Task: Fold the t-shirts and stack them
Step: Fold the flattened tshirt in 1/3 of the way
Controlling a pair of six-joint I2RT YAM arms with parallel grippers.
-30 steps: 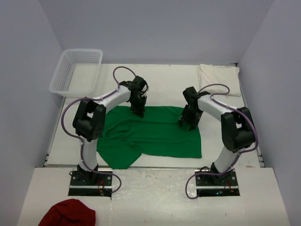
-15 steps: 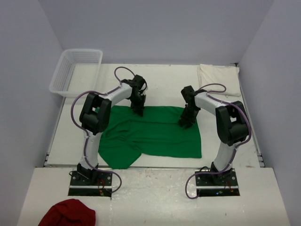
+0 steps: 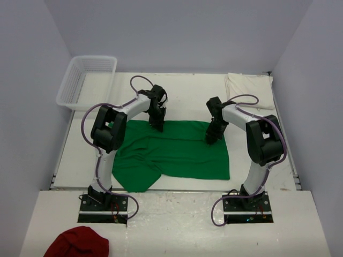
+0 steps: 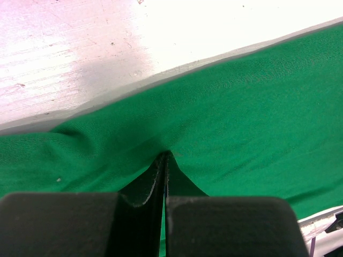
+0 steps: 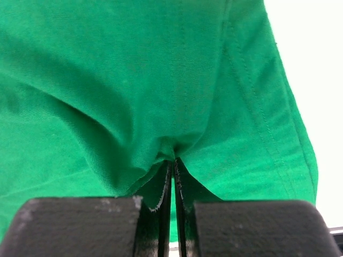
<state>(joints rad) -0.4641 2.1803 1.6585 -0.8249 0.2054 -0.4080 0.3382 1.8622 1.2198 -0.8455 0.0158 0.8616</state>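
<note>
The green t-shirt [image 3: 177, 152] lies spread across the middle of the table, with a rumpled flap hanging toward the front left. My left gripper [image 3: 158, 127] rests shut on the shirt's far edge near its left end; the cloth [image 4: 225, 107] lies flat under the fingertips [image 4: 165, 156]. My right gripper [image 3: 210, 140] is shut on the shirt near its far right corner, a fold of green fabric [image 5: 123, 96] bunched at the fingertips [image 5: 172, 160]. The cream-white t-shirt [image 3: 249, 84] lies folded at the back right of the table.
A clear plastic basket [image 3: 88, 80] stands at the back left corner. A dark red cloth [image 3: 77, 242] lies on the near ledge, left of the left arm's base. Grey walls close in on three sides.
The right gripper has closed onto the green shirt's far right part. The left arm's elbow swung slightly; its gripper stayed shut, resting on the far edge.
</note>
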